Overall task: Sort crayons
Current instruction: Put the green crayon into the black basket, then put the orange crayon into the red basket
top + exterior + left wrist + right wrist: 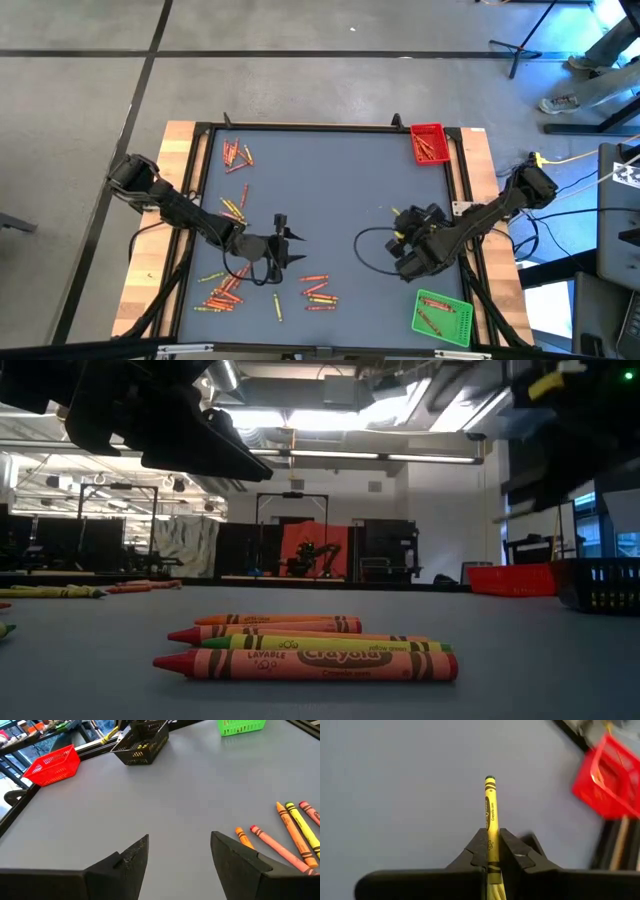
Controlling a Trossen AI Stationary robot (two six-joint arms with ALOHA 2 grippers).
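The sorting looks partly done. The red tray (429, 143) at about one o'clock on the table (330, 180) and the green tray (441, 317) at about five o'clock each hold a few crayons, and the left wrist view shows yellow ones inside a black basket (141, 746). Plenty remain loose: a cluster at eleven o'clock (237, 155), a few by nine o'clock (232, 208), and a wider scatter from six to seven o'clock (262, 290).

The right gripper (492, 851) is clamped on a yellow crayon (491, 810), which sticks out past its fingertips above bare table at roughly four o'clock, near the green tray. The left gripper (179, 851) is half open and empty, low over the middle, with loose crayons (285, 832) just beside one finger.

Nothing on the table appears to block either arm; a cable (372, 250) loops near the right arm
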